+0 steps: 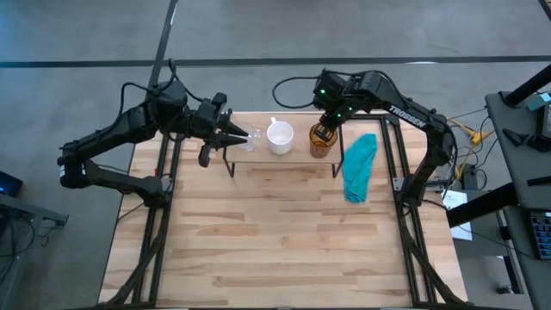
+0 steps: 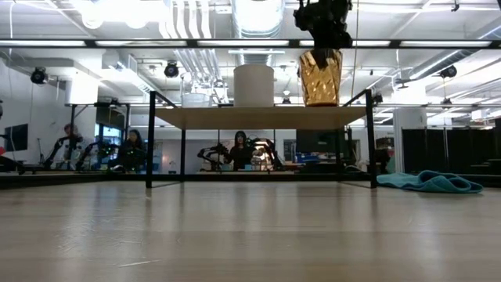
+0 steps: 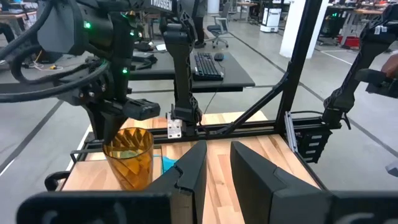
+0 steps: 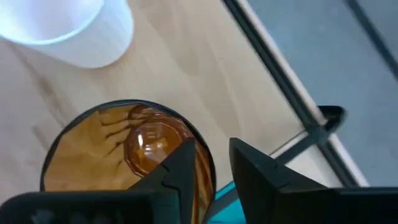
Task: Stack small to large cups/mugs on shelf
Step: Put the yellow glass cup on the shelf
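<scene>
The shelf (image 1: 297,153) (image 2: 258,117) stands at the table's far side. On it, from left to right, are a small clear glass cup (image 1: 254,140), a white mug (image 1: 279,138) (image 2: 254,86) and an amber tumbler (image 1: 320,140) (image 2: 321,77) (image 3: 130,158). The cup and the mug rest on their bases. My right gripper (image 1: 329,120) (image 2: 322,39) (image 4: 211,155) is opening around the tumbler's rim from above. My left gripper (image 1: 241,138) (image 3: 217,155) is open and hovers just left of the clear cup, above shelf height, out of the low view. My right gripper is letting go of the amber tumbler's rim wall (image 4: 210,163) on the side away from the mug. One finger (image 4: 180,168) is inside the glass and one (image 4: 261,174) is outside. The fingers point down from above. The tumbler is upright, its base (image 2: 321,104) at the shelf top.
A teal cloth (image 1: 359,168) (image 2: 430,182) lies on the tabletop right of the shelf. Black frame rails (image 1: 164,198) run along both table sides. The near part of the wooden tabletop (image 1: 284,241) is bare. People sit in the room beyond (image 2: 239,149).
</scene>
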Action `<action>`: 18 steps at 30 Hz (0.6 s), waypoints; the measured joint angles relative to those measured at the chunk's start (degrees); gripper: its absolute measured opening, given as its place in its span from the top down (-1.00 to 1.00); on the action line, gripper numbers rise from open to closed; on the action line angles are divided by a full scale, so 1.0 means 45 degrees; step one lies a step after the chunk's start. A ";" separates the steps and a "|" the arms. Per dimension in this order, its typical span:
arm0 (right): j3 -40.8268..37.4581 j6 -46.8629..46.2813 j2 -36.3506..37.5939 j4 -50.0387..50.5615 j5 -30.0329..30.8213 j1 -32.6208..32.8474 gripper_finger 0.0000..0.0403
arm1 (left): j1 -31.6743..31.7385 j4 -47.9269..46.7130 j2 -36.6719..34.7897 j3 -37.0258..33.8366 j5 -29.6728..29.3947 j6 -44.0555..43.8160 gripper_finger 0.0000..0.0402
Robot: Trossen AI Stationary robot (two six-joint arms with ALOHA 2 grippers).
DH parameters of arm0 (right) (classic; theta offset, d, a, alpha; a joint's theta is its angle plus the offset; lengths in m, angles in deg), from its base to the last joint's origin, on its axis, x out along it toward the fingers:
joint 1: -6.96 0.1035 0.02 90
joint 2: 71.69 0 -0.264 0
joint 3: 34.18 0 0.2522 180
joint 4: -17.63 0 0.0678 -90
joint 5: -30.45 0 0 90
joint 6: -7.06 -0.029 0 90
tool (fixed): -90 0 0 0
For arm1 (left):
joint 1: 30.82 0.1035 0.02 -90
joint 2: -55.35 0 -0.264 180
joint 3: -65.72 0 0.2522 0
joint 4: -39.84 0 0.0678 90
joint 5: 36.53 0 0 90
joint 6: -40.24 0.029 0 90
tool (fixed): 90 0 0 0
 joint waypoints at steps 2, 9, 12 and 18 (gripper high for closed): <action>0.0151 0.0010 0.0000 0.0015 0.0322 -0.0008 0.52 | -0.0003 -0.0011 0.0000 0.0000 0.0000 -0.0005 0.71; 0.1278 -0.0257 0.0000 0.0080 0.0302 0.0076 0.53 | -0.0002 -0.0019 0.0000 0.0000 0.0000 -0.0005 0.71; 0.1999 -0.1178 0.0005 0.0463 -0.0225 0.0143 0.56 | -0.0001 -0.0030 0.0000 0.0000 0.0000 -0.0010 0.71; 0.3397 -0.2324 0.0071 0.1962 -0.2480 0.0639 0.61 | -0.0005 -0.0043 -0.0025 0.0010 0.0005 -0.0010 0.71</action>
